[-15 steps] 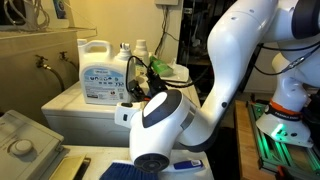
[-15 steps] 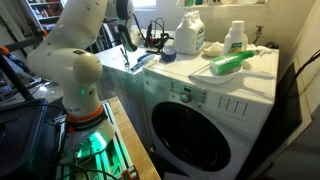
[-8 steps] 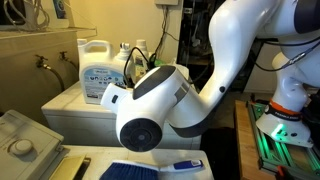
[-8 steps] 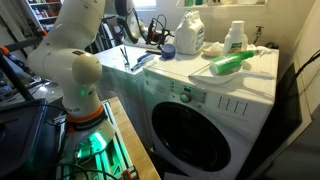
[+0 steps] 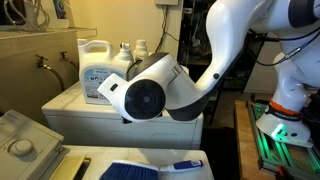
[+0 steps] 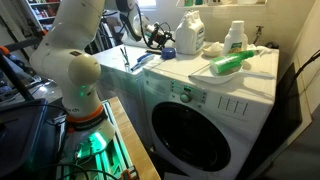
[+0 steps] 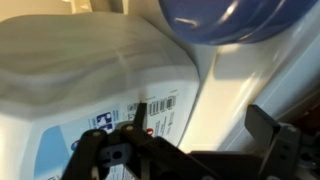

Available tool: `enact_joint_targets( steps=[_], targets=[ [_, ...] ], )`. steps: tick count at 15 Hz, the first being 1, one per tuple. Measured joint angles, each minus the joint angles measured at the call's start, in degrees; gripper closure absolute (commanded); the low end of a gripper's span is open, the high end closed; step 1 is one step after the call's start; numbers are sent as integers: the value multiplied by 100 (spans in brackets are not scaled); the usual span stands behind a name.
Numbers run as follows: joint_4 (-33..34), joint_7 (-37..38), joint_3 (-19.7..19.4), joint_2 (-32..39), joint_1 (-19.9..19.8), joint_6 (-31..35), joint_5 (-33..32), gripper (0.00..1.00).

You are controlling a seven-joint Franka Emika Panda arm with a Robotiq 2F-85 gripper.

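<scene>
A: Logging left to right. The white jointed robot arm (image 6: 75,60) is standing at the left in an exterior view. Its black claw (image 6: 158,38) is hanging just beside the round blue plastic tub (image 6: 186,45). Jaws?

B: Standing apart, gripping nothing. The wrist view is showing both fingers (image 7: 282,150) with bare space between them.

A: And the large white plastic detergent jug with the blue label (image 6: 192,22)?

B: Standing upright at the back of the white front-loading washing machine (image 6: 200,110), on its top, right behind the tub. Likely cap-up so nothing is leaking.

A: Further right?

B: A small white bottle with a white cap (image 6: 235,38), then a long green plastic item (image 6: 232,63) lying flat.

A: What are the views disagreeing on?

B: The wrist view is catching the jug's barcode label (image 7: 150,112) close up; whether the claw is touching it, I cannot tell. In an exterior view the arm's big round joint (image 5: 145,98) is covering most of the claw.
</scene>
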Motion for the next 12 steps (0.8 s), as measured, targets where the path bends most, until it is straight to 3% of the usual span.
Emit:
enact_joint_targets(
  steps=[4, 7, 12],
  targets=[
    [-280, 623, 7, -342, -201, 1174, 167, 0],
    [-469, 731, 60, -720, -295, 1797, 759, 0],
    [-759, 489, 88, -1286, -236, 1345, 1997, 0]
  ],
)
